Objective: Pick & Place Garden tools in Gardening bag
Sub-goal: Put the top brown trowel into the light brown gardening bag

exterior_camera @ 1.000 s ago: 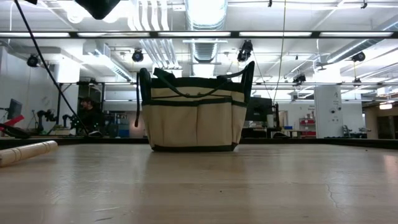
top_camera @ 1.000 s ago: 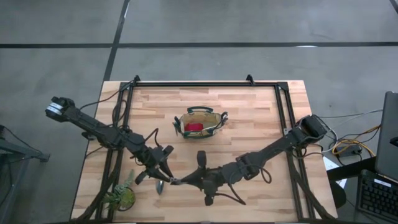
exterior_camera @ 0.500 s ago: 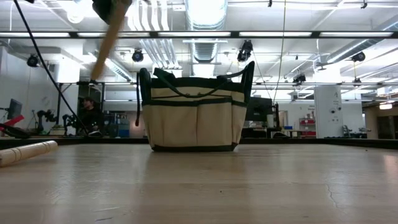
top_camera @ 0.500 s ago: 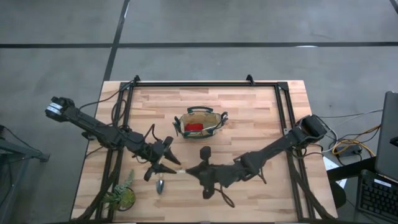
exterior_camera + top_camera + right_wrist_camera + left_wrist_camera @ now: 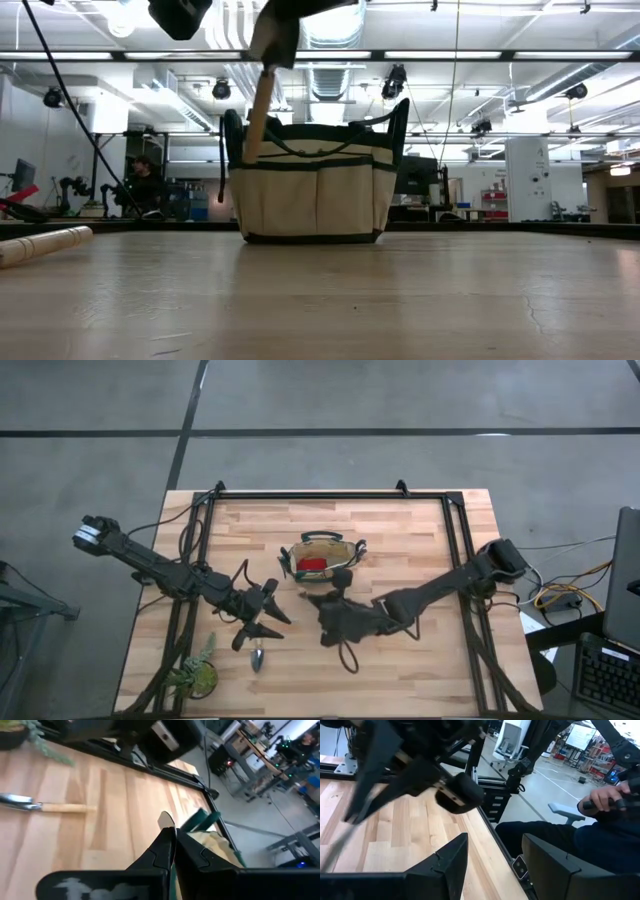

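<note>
The olive-tan gardening bag (image 5: 322,557) stands upright on its base at the table's middle far part, with a red item (image 5: 313,565) inside; it also shows in the low view (image 5: 315,180). My right gripper (image 5: 312,600) is just near of the bag, shut on a trowel whose wooden handle (image 5: 258,105) hangs in front of the bag's left end. A second trowel (image 5: 258,658) lies flat on the table, also in the right wrist view (image 5: 55,808). My left gripper (image 5: 265,615) hovers above the table left of the right gripper, part open and empty. My right gripper holds the trowel by its upper end, pinched between the two shut fingers; a pale tip (image 5: 166,820) sticks out past the fingertips. The gripper hides which part that is. The trowel is lifted clear, its handle (image 5: 255,120) hanging slanted below the fingers.
A green potted plant (image 5: 195,675) stands at the near left corner. A black frame (image 5: 330,495) runs along the table's far and side edges. A seated person (image 5: 600,825) shows beyond the table's edge in the left wrist view.
My right gripper has sunk a little and gone from beside the left gripper toward the far edge and the bag, carrying the trowel. Its handle has moved from the left gripper's side to the bag's left end. My left gripper shifted a little, then stayed.
</note>
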